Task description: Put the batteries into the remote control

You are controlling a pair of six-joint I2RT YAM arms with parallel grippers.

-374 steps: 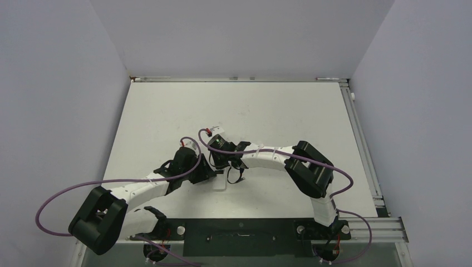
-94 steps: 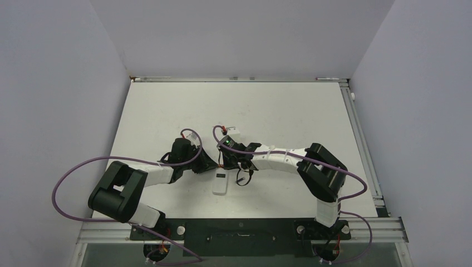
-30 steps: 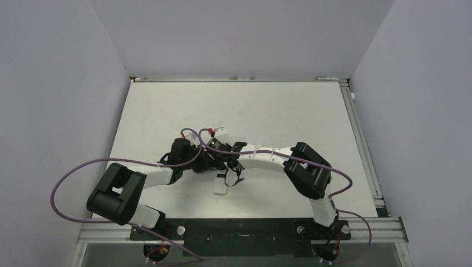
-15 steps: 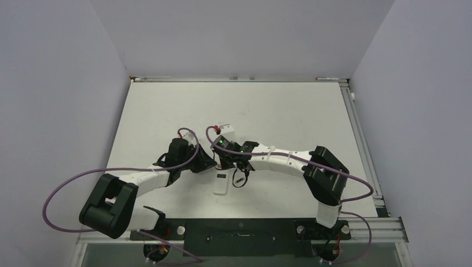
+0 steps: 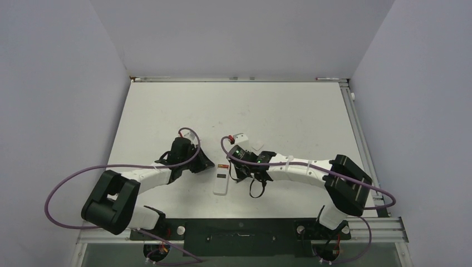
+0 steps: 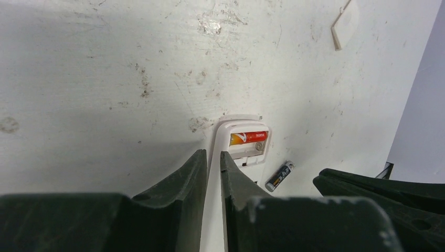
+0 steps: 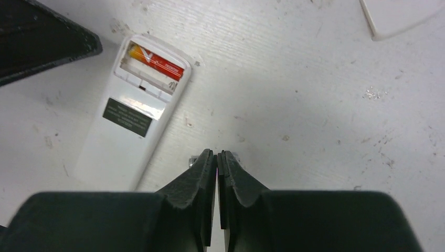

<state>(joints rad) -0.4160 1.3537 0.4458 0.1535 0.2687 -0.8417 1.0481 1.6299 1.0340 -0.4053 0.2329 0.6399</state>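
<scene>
Fingers (image 7: pixel 199 181) of the right gripper (image 7: pixel 216 156) are clenched tip to tip and grasp nothing. Fingers (image 6: pixel 194 173) of the left gripper (image 6: pixel 212 153) stand a narrow slit apart. A white strip of the remote control (image 7: pixel 131 136) shows in that slit, and from where I stand I cannot tell whether they pinch it.

Change: a second ago both grippers crowded over the far end of the remote control. The right arm has since swung out to its own side. The remote control now lies uncovered, back up, beyond and to the left of the right fingertips and directly ahead of the left ones.

A loose white plate (image 7: pixel 399 16), probably the compartment lid, lies well beyond the right fingertips, to their right.

The reddish battery (image 7: pixel 156 62) sits in the outer slot of the open compartment; the slot next to it looks bare. The dark battery (image 6: pixel 278 176) lies on the table (image 7: pixel 315 105) just beside the remote control. It appears to sit right behind the right fingertips, with small grey ends showing either side of them.

Judgement: one cell is loaded, so the task is about half done. The right fingers must release before they can take the second cell.
</scene>
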